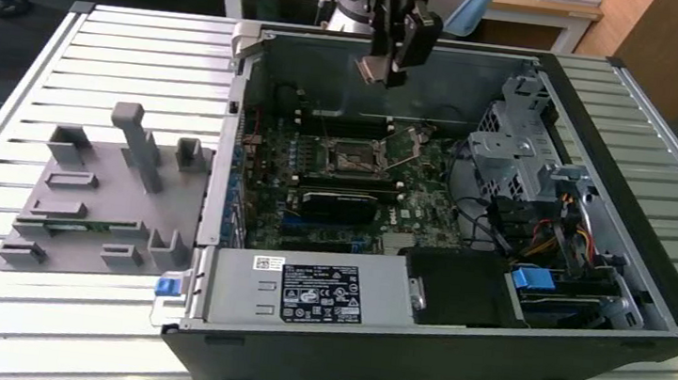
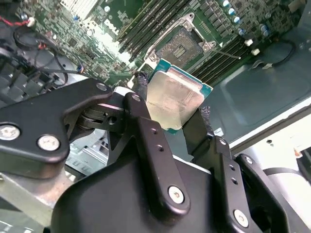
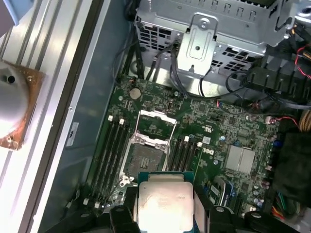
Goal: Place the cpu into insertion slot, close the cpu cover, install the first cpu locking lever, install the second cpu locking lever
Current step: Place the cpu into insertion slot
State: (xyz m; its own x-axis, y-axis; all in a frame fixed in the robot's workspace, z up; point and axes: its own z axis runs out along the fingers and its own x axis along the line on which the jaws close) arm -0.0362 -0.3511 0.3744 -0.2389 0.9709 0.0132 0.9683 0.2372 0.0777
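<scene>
Holding cpu [image 2: 176,97] edgewise in clamped gripper [image 2: 171,108], high above insertion slot [image 2: 182,46], cpu cover [image 3: 156,122] standing open. Step one: placing. Calls for squaring chip to socket, level descent.

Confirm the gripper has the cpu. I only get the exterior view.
Observer: Yes. In both wrist views the gripper is shut on the cpu, metal top showing.
Operator: Slot free?
Observer: In the first wrist view the slot holds no chip.
Operator: Cover?
Observer: The cover is swung open, off the slot.
</scene>
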